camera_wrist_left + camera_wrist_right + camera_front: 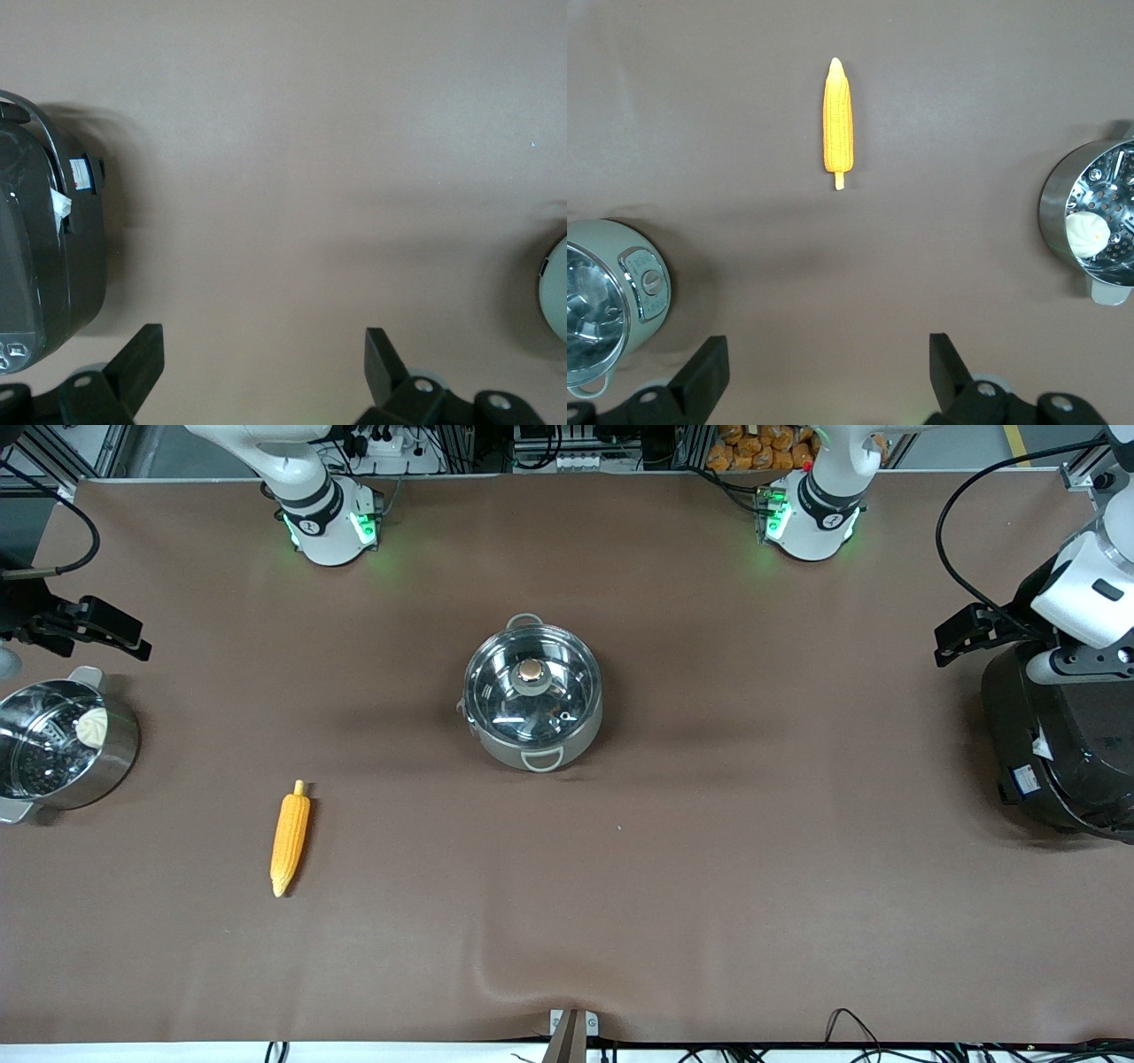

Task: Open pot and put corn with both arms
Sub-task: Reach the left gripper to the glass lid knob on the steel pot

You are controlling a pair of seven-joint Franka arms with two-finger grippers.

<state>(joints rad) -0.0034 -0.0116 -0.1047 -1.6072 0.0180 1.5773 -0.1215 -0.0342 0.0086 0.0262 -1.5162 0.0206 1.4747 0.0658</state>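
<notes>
Task status: not started. No step is complete as far as the views show.

Starting at the right arm's end of the table, the steel steamer pot (pixel 62 744) stands with a white bun (pixel 91 726) on its perforated insert. The right gripper (pixel 115 633) hangs high over the table, to one side of the steamer pot. In the right wrist view its fingers (pixel 704 376) are spread wide with nothing between them.

The corn (pixel 290 838) lies flat on the brown table cover (pixel 709 886), untouched. It is nearer to the front camera than the pot, toward the right arm's end, with its pointed tip toward the front camera and its stub toward the robot bases.

The pot (pixel 533 693) stands at the table centre. Its glass lid (pixel 532 691) is seated in place, with the copper-coloured knob (pixel 532 670) on top. Neither gripper is near it.

At the left arm's end, the left gripper (pixel 961 633) hangs beside the black rice cooker (pixel 1054 744). In the left wrist view its fingers (pixel 142 359) are fully apart and empty.

Remaining steps, as judged: remove the lid with one arm, pick up the corn with the other, and place the corn in the pot.
</notes>
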